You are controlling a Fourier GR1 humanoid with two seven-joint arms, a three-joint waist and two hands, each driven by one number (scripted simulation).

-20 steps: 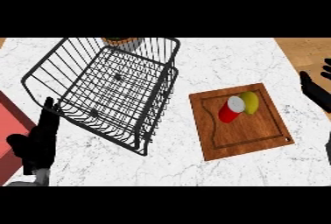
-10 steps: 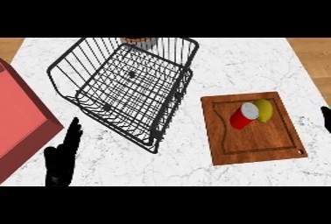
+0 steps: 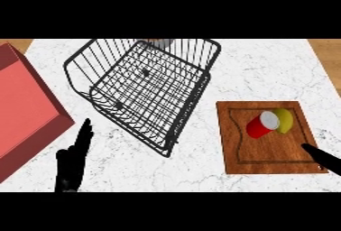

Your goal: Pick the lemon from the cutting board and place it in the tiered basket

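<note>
Lemon on cutting board, both robot hands free, basket empty-looking from above.

Head view: lemon (image 3: 286, 120) lies on the wooden cutting board (image 3: 269, 155) at the right of the marble worktop (image 3: 266, 67), touching a red can (image 3: 261, 125) standing upright. Black wire tiered basket (image 3: 149, 88) sits centre-left, well apart from the board. Right robot hand (image 3: 323, 159) shows only as a straight finger over the board's lower right corner, holding nothing; the rest is probably out of view. Left robot hand (image 3: 72, 163) at lower left, fingers straight and up, holding nothing. Red block (image 3: 23, 113) at left edge.
</note>
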